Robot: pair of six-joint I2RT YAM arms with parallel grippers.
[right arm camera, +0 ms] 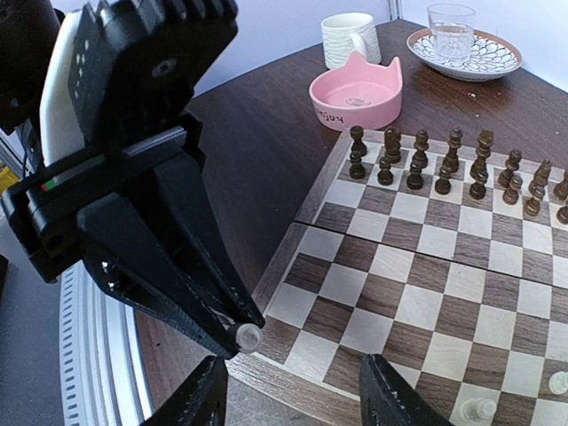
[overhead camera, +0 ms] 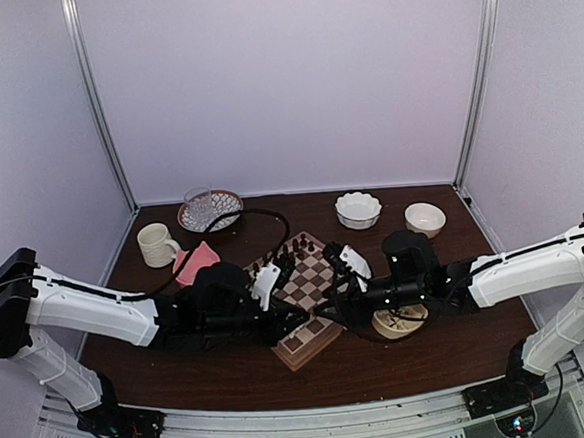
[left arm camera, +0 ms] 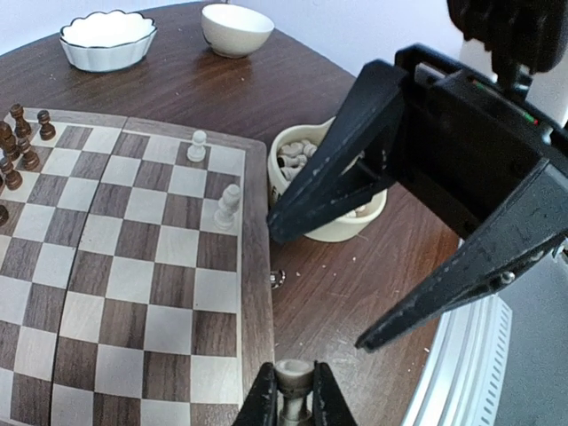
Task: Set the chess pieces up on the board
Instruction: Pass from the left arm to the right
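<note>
Cream-white chess pieces (left arm camera: 228, 206) dot a checkered wooden board (left arm camera: 133, 293) on a dark brown table (left arm camera: 355, 302), with white walls (overhead camera: 282, 79) around. The left end effector (left arm camera: 293, 377) pinches one chess piece (right arm camera: 247, 335); the right end effector (right arm camera: 293, 362) gapes empty.

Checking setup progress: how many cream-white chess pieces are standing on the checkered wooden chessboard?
2: one cream-white chess piece by the checkered wooden chessboard's rim beside the round cream bowl, another beside it. A third is pinched in the left gripper; more may be hidden.
</note>
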